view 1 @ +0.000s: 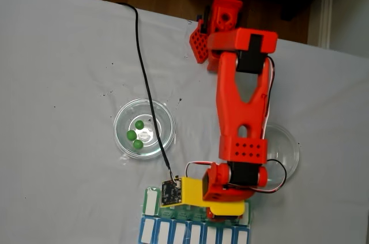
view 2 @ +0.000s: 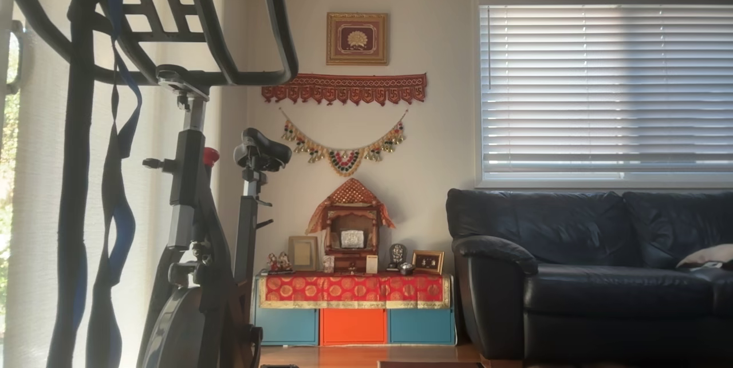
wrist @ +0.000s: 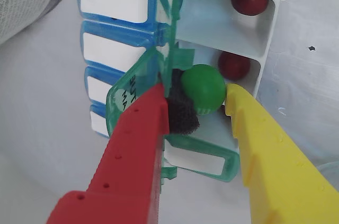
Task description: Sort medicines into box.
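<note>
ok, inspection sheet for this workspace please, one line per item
Surface: white cloth, a few dark specks.
Job's things: pill box with open compartments, red balls in several; three green balls in a glass dish; second dish beside the arm.
Clutter: printed paper at the edge.
Gripper: gripper over an open compartment, green ball between its fingers.
Cables: black cable crossing the cloth to the wrist.
Surroundings: exercise bike, sofa, window blinds.

A green ball (wrist: 203,88) sits above an open white slot of the pill box (wrist: 222,33); several dark red balls (wrist: 233,65), seemingly, fill neighbouring slots.
</note>
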Controlling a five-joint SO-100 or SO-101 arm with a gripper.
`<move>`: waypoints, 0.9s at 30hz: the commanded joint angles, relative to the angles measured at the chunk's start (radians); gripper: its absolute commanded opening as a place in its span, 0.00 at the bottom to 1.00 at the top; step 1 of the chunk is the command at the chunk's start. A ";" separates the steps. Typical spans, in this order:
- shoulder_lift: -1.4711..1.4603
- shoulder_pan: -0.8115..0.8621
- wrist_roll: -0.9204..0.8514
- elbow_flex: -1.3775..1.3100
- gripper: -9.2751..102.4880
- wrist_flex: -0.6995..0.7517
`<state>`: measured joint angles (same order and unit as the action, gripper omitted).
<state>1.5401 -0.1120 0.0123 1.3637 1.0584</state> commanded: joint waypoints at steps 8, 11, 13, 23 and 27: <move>0.049 -0.035 0.051 0.003 0.09 -0.032; 0.049 -0.035 0.072 0.008 0.09 -0.040; 0.049 -0.035 0.081 0.011 0.09 -0.040; 0.069 -0.031 0.089 0.054 0.20 -0.067; 0.091 -0.029 0.087 0.072 0.25 -0.071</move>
<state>1.5401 -0.1319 0.1028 1.4450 1.0048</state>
